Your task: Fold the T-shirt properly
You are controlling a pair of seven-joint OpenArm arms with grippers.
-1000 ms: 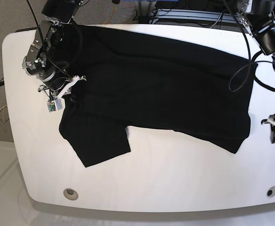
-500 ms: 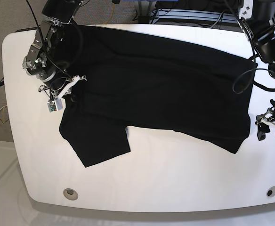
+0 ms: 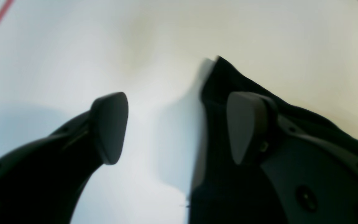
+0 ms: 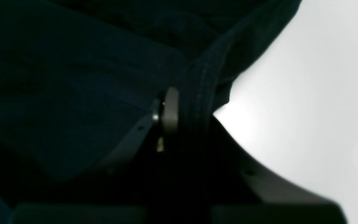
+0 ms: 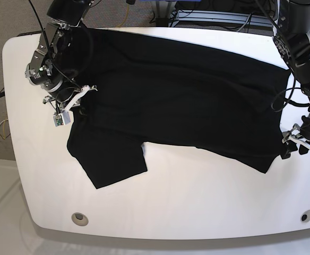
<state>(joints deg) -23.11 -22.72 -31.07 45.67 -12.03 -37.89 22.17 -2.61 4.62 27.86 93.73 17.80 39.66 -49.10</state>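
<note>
Left gripper [image 5: 294, 147] open at the hem corner; right gripper [image 4: 179, 115] pinched shut on a seam.

We see the left fingers [image 3: 110, 127] spread wide, one over the bare table [image 3: 57, 46], one over the T-shirt [image 5: 181, 101] edge. The shirt lies spread across the table, one sleeve toward the near edge. We judge the corner should sit well between the fingers before closing, catching both layers, while the right holds its seam steady.

Black arms [image 5: 298, 42], looping black cables [image 5: 282, 95]
</note>
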